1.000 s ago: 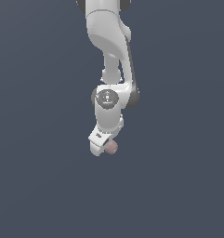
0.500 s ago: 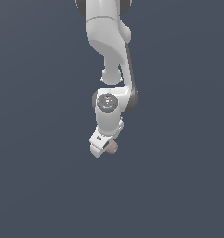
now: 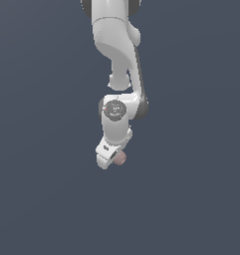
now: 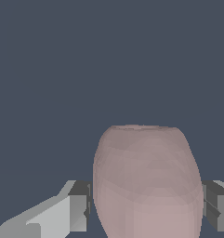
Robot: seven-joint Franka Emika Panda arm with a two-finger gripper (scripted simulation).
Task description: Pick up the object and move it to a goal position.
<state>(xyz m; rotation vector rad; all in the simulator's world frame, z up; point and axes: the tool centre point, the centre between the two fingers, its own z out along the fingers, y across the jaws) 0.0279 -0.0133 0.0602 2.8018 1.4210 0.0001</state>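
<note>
the arm (image 3: 122, 74) enters from the top edge of the exterior view and hangs down the middle of the frame over a plain dark grey-blue ground (image 3: 42, 199). its links are white with dark joint seams. a round joint cap (image 3: 114, 109) faces the camera at mid-height.

below the cap, the white hand body tilts toward the exterior view's left. the gripper (image 3: 113, 160) sits at the lowest point of the arm.

the object (image 3: 120, 157) is a small pinkish-brown blob. in the exterior view it shows at the lower edge of the hand, on the side toward the exterior view's right, partly hidden by the white body.

in the wrist view the object (image 4: 146, 183) fills the space between the two fingers. it is rounded, matte and faintly faceted, with a flattened far end.

one finger (image 4: 78, 204) lies against one flank of the object; the other finger (image 4: 218, 207) lies against the opposite flank. both dark pads appear to touch the object's sides, with no clear gap visible. the gripper (image 4: 148, 207) is closed on the object and grips it.

only flat ground shows behind the object in the wrist view. whether the object touches the ground cannot be told from either view.
</note>
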